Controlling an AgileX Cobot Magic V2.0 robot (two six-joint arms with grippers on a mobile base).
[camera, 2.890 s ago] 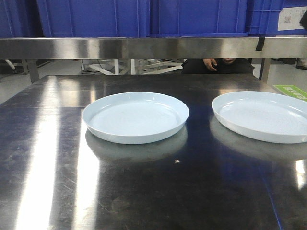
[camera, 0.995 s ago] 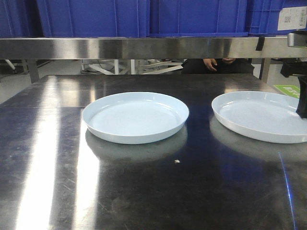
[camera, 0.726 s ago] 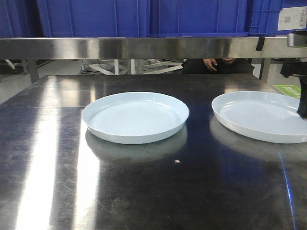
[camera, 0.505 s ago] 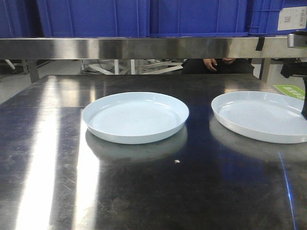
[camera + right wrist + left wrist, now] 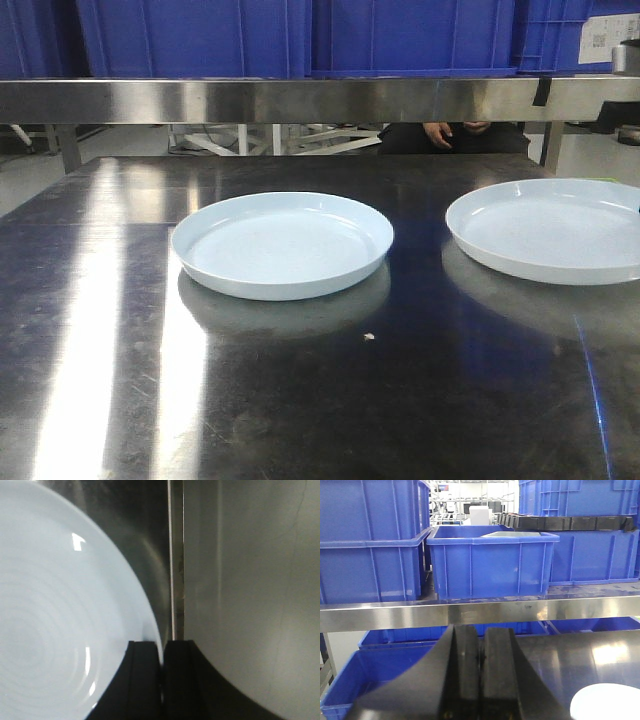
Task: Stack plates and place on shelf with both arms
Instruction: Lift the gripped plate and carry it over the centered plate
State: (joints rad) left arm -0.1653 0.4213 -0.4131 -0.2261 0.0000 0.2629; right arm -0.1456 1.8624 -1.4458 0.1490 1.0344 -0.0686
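Note:
Two pale bluish-white plates show in the front view. The left plate (image 5: 282,243) lies flat on the dark steel tabletop (image 5: 300,400). Further right, the other plate (image 5: 548,230) hangs slightly above the table with its reflection beneath it. In the right wrist view my right gripper (image 5: 162,645) is shut on this plate's (image 5: 60,605) rim, one finger inside and one outside. My left gripper (image 5: 480,635) is shut on nothing and faces the shelf (image 5: 470,614), with a plate's edge (image 5: 610,702) at lower right. Only part of my right gripper shows in the front view, at the right edge.
Blue crates (image 5: 300,35) sit on the shelf rail (image 5: 300,100) behind the table; the left wrist view shows crates (image 5: 490,562) above and below the rail. The table's edge (image 5: 175,555) runs just beyond the held plate. A person's hand (image 5: 445,132) shows behind the shelf.
The right arm came in at the right edge, and still shows there in part. The right plate has risen a little off the table and shifted slightly right. The left plate has not moved.

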